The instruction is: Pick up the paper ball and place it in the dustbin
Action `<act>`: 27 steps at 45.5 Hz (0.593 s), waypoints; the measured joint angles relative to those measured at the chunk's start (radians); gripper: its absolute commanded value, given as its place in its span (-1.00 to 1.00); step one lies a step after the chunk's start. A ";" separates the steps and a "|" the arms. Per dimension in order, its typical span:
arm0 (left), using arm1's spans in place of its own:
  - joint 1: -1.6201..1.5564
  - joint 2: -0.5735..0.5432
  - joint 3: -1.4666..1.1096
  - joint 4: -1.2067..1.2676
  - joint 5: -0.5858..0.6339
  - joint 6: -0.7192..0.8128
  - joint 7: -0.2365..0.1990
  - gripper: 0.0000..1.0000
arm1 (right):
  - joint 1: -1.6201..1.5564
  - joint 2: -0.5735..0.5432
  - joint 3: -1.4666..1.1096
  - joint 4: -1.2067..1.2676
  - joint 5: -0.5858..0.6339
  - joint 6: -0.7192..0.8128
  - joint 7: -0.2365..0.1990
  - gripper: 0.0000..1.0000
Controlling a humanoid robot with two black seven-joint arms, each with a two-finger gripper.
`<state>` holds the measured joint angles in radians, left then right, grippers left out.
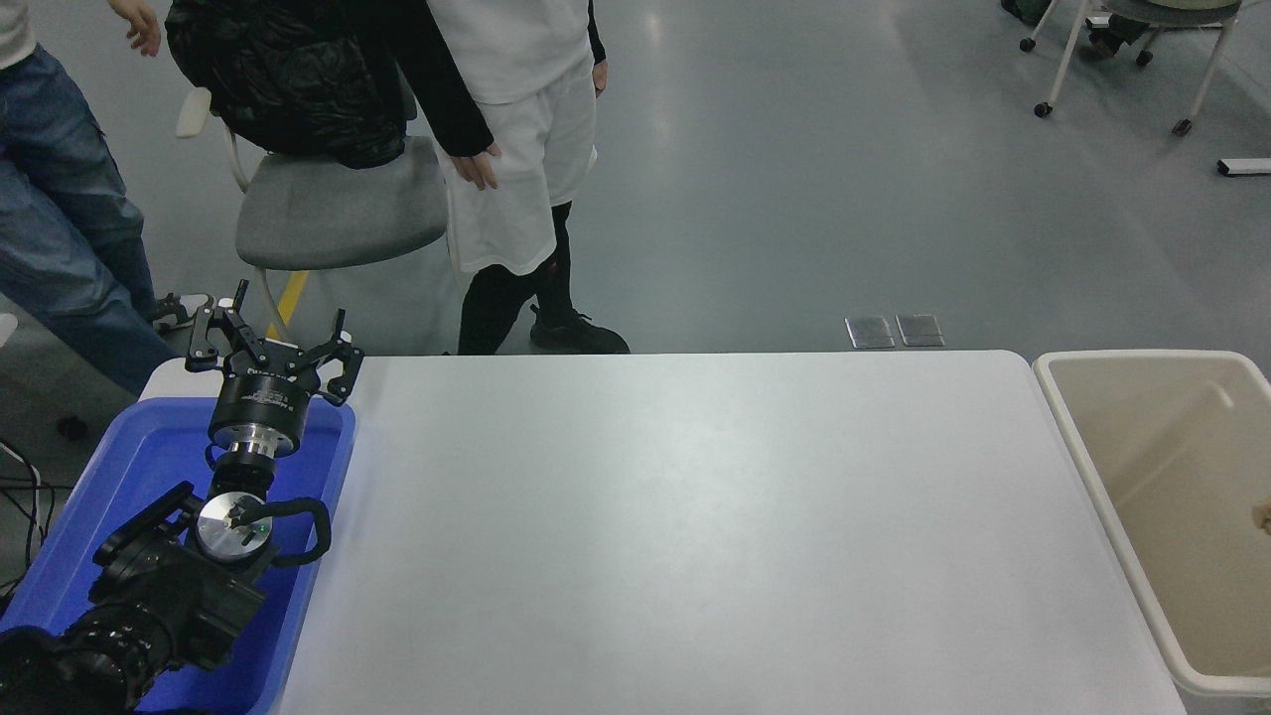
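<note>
**Paper ball nearly out of sight; right arm absent**

- Worktop: white, lying bare between tray and bin, giving wide open room.
- Dustbin: cream, standing just beside the worktop's right edge. A small tan scrap is showing at the frame's right edge inside it, possibly the paper ball; too little visible to be sure.
- Blue tray: sitting at the left edge.
- Left tool: hanging parked over the tray's far rim, fingers spread, holding nothing.
- Step, judged: drop not yet done, ball being lowered into the bin.
</note>
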<state>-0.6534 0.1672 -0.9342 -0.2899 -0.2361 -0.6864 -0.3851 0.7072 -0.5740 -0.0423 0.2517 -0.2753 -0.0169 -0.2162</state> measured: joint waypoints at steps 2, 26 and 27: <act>0.000 0.000 0.000 0.000 0.000 0.000 0.000 0.98 | -0.006 0.015 0.002 -0.014 0.001 -0.018 0.000 -1.00; 0.000 0.000 0.000 0.000 0.000 0.000 0.000 0.98 | -0.027 0.106 0.007 -0.059 0.005 -0.172 0.004 -0.50; 0.000 0.000 0.000 0.000 0.000 0.000 0.000 0.98 | -0.028 0.106 0.006 -0.060 0.005 -0.173 0.004 -0.34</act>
<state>-0.6534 0.1672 -0.9342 -0.2899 -0.2359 -0.6868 -0.3851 0.6796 -0.4678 -0.0362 0.1919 -0.2703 -0.1900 -0.2120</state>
